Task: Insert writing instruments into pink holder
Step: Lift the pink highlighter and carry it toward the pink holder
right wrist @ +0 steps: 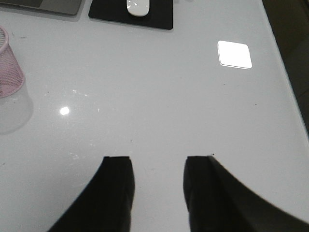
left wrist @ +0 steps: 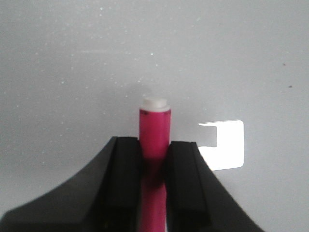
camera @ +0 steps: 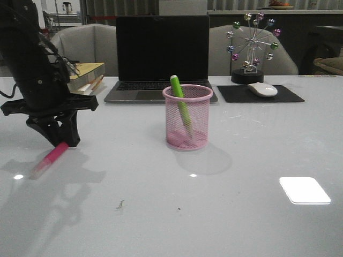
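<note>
Pink mesh holder (camera: 187,116) mid-desk (camera: 241,203), containing one green marker (camera: 181,104) leaning inside; left claw (camera: 61,140) lowered at desk's left, clamped on the pink marker (camera: 49,159); right claw (right wrist: 158,186) parted, empty.

**White table, six things on top**

Glossy white table (camera: 252,225), ceiling lights glaring off it. Landmark is the pink holder (camera: 187,116), standing upright mid-table. Behind it, a clear gap away, the open laptop (camera: 162,56). Behind and right, a black mouse pad (camera: 260,93). Behind and far left, a stack of books (camera: 86,77). Front-left, well apart, the pink marker (camera: 49,159) is held in the left claw.
</note>
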Controlling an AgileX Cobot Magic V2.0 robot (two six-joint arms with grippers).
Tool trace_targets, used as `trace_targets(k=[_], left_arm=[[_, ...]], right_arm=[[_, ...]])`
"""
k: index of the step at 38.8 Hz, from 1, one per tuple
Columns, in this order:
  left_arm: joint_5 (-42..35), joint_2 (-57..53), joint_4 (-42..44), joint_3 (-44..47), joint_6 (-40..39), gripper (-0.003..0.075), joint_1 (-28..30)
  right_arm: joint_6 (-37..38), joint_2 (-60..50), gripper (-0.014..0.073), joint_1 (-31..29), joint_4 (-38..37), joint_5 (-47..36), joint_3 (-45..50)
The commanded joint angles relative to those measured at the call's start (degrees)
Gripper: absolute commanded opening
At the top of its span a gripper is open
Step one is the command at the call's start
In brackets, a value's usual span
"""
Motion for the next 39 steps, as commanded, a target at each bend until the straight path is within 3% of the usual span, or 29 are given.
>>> trace_targets(k=[1, 12, 25, 33, 39], left_arm=[[-0.4, -1.9, -1.3, -2.9, 1.2, 0.0099, -1.5], [-6.7, -6.9, -1.2, -13.1, 3.9, 0.0099, -5.2], [-25.4, -16.6, -1.4, -17.1, 5.6, 0.0099, -11.4], [-43.3, -19.2, -1.4, -13.4, 5.6, 0.0099, -17.1], [-62.8, -19.2, -2.7, -1.6, 5.5, 0.0099, -22.2]], right_arm=[[-0.4, -0.1, 0.0383, -0.3, -1.1, -3.5, -1.6], [-0.4, -0.1, 0.0383, -0.3, -1.1, -3.2, -1.6], [-0.4, -0.1, 0.0355, -0.3, -1.1, -3.0, -1.6], [-0.4, -0.1, 0.0355, -0.3, -1.1, -2.9, -1.6], [-0.4, -0.1, 0.0355, -0.3, -1.1, -2.1, -1.6]])
